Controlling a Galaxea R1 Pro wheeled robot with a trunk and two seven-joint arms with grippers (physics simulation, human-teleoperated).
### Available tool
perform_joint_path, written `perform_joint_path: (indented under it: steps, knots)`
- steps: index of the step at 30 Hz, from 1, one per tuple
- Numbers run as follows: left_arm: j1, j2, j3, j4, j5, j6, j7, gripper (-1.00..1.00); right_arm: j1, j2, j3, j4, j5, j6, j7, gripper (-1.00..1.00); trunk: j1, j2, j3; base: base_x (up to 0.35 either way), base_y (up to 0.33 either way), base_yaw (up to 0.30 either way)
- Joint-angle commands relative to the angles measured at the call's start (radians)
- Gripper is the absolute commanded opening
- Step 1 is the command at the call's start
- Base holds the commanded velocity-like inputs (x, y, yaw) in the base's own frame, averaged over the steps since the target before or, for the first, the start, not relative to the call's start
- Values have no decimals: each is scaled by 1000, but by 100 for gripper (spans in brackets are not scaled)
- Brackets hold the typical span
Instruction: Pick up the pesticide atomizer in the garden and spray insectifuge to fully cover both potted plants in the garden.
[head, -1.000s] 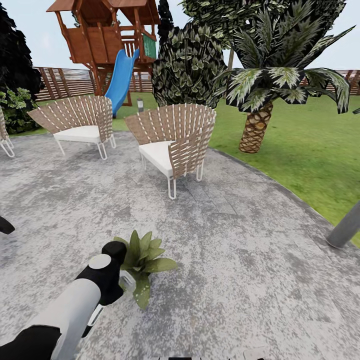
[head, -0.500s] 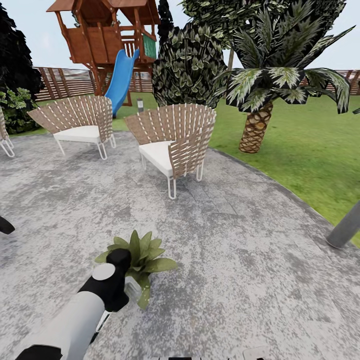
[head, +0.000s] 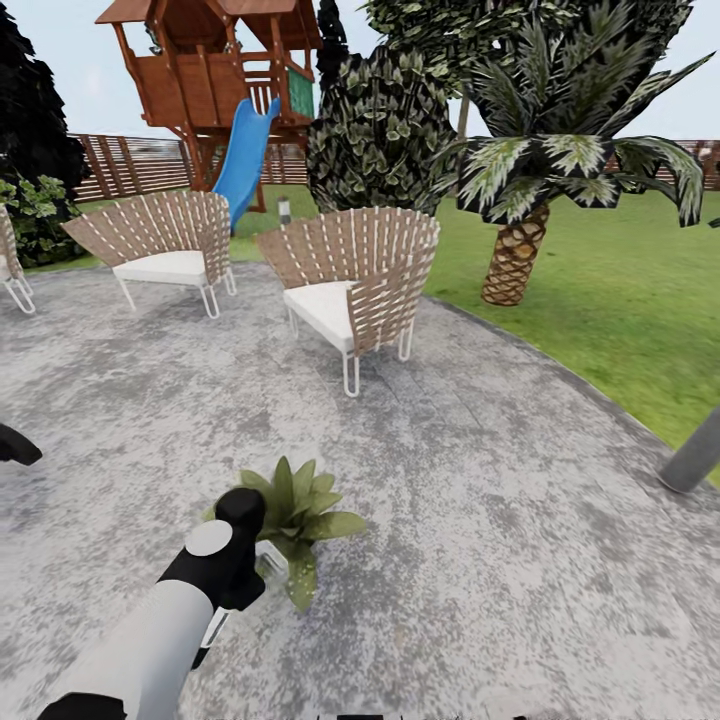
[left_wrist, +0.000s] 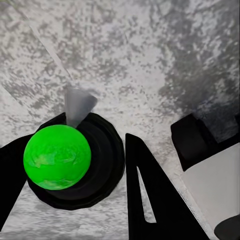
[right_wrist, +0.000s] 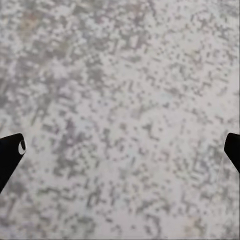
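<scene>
1. Head view: the left arm (head: 180, 620) reaches forward over the speckled patio (head: 480, 520), and its black wrist covers part of one potted plant (head: 300, 515).
2. Left wrist view: the left gripper (left_wrist: 75, 165) is clamped around a round dark object with a bright green top, apparently the pesticide atomizer (left_wrist: 57, 157); a pale grey cone juts from it towards the paving, but its body is hidden.
3. Right wrist view: the right gripper (right_wrist: 122, 155) is spread wide, with just its black fingertips (right_wrist: 10, 152) cut off at the frame edges above bare paving.
4. Three wicker chairs (head: 355, 280) stand further back on the patio, and a palm (head: 520, 250) on the lawn.
</scene>
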Motion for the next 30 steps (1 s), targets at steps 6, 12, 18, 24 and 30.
perform_joint_path:
  steps: [6, 12, 18, 24, 30]
  knots:
    - [1, 0, -5, -3, 50, 10, -9, -100, 1, -3, 8, 3, 3, -2, -7, 100, 0, 0, -1, 194, 253, 0]
    - [2, 1, -9, 2, 64, 10, -10, -100, 1, -2, 8, -1, -1, -2, -8, 100, 0, 0, -1, 46, 251, 0]
    - [3, 3, -14, -1, 64, 10, -9, -100, 1, -1, 8, -1, -1, -2, -8, 100, 0, 0, -1, -151, 255, 0]
    - [3, 1, -8, 2, 65, 10, 98, -100, 1, -1, 8, -1, -1, -2, -8, 100, 0, 0, -1, 247, 245, 0]
    - [3, -13, -11, 19, 64, 10, 112, -100, 1, -1, 8, 0, -1, -2, -8, 100, 0, 0, -1, 251, 140, 0]
